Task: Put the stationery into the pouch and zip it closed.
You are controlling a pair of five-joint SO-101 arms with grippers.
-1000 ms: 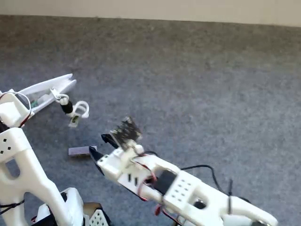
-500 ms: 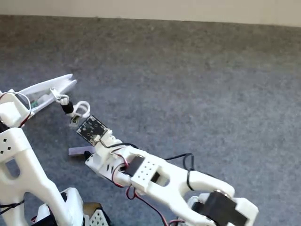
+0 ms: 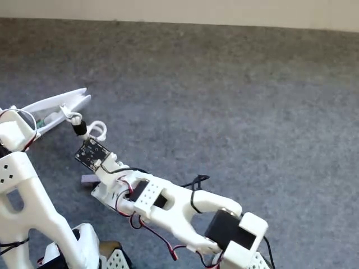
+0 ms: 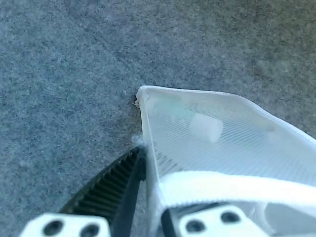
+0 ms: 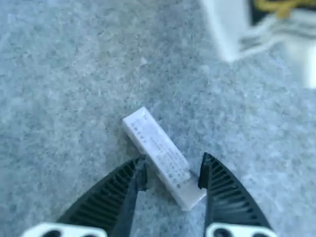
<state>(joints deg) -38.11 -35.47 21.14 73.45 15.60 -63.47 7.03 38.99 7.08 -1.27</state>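
My right gripper [image 5: 173, 170]: jaws open, straddling the small white rectangular block [image 5: 158, 150], one tip each side. Block lies flat on the grey carpet [image 3: 252, 112], near-left. My left gripper [image 4: 148, 168] is clamped on the white mesh pouch [image 4: 217, 143], farther left. Pale wall [image 3: 224, 11] at far edge.

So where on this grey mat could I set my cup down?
The far and right parts of the grey mat are bare, from the pale wall edge to the right arm. The near left is crowded: the white pouch held up there, the small white block between the open right pincer tips, and the left arm.
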